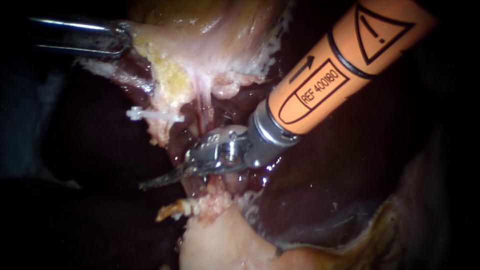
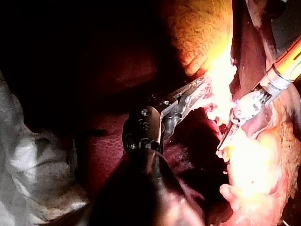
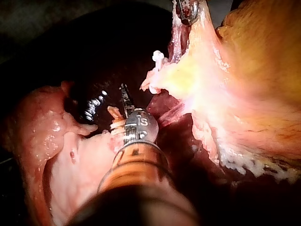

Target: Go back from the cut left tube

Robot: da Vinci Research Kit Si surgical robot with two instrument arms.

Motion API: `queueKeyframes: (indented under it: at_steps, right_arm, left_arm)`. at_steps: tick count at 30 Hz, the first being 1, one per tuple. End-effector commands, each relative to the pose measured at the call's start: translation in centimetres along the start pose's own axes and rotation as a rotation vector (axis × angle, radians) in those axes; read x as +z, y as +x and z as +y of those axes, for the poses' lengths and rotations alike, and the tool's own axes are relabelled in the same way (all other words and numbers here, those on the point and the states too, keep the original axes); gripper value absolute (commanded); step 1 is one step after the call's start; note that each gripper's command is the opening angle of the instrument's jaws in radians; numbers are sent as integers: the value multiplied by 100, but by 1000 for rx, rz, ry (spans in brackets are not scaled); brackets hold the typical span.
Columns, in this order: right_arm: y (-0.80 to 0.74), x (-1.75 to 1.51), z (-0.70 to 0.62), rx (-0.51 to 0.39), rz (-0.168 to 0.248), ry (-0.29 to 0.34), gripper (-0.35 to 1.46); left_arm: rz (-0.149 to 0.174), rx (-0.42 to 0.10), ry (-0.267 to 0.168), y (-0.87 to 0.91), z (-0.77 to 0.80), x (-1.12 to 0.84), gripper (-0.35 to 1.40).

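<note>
My right instrument [image 1: 159, 180], on an orange shaft, has its thin blades lying together and pointing left, just above a pale stump [image 1: 202, 205] with a yellowish clip [image 1: 172, 209]. Up and to the left, a white clip [image 1: 150, 115] sits on the other tube end, which hangs from the gallbladder [image 1: 200, 50]. Nothing lies between the blades. My left instrument [image 1: 119, 41] is shut on the gallbladder's edge at the upper left and holds it up. The right wrist view shows the blades [image 3: 124, 100] ahead of the shaft, with the white clip [image 3: 157, 59] beyond them. The left wrist view shows both instrument tips [image 2: 197, 92] [image 2: 226, 140].
Dark liver [image 1: 85, 155] lies to the left of and below the blades, and more wet liver surface [image 1: 320, 190] under the orange shaft. Pale fatty tissue [image 1: 225, 245] fills the lower middle. A thin pink strand [image 1: 202, 100] hangs from the gallbladder behind the right instrument's wrist.
</note>
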Motion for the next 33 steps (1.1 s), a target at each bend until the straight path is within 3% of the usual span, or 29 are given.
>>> queueKeyframes:
  at_steps: [1, 4, 8, 11, 19, 22, 25, 28, 33]
  right_arm:
    - [-1, 0, 0, 1, 0, 0, -35]
    - [-1, 1, -2, 0, -1, 1, -35]
    - [2, 5, -5, 15, 11, 0, 89]
    - [5, 8, -9, 23, 52, 9, 115]
    - [2, 1, -17, 26, 72, -7, 128]
    - [-3, -17, -30, 18, 101, -119, 141]
    - [-8, -48, -49, -51, 124, -281, 143]
    - [-14, -84, -69, -95, 122, -348, 143]
    - [-30, -145, -93, -147, 44, -458, 143]
  left_arm:
    - [0, 0, 0, 0, 0, 0, -35]
    - [0, 0, 0, 0, 0, 0, -35]
    - [0, 0, 0, 0, 0, 0, -35]
    - [0, 0, 0, 0, -1, 0, -35]
    - [-1, 0, -1, 0, -1, -1, -35]
    - [-1, 1, -1, 0, -2, -1, -35]
    - [-1, 1, -1, 0, -3, -1, -35]
    - [-1, 1, -1, 0, -4, -1, -35]
    - [-1, 1, -1, 0, -5, -1, -35]
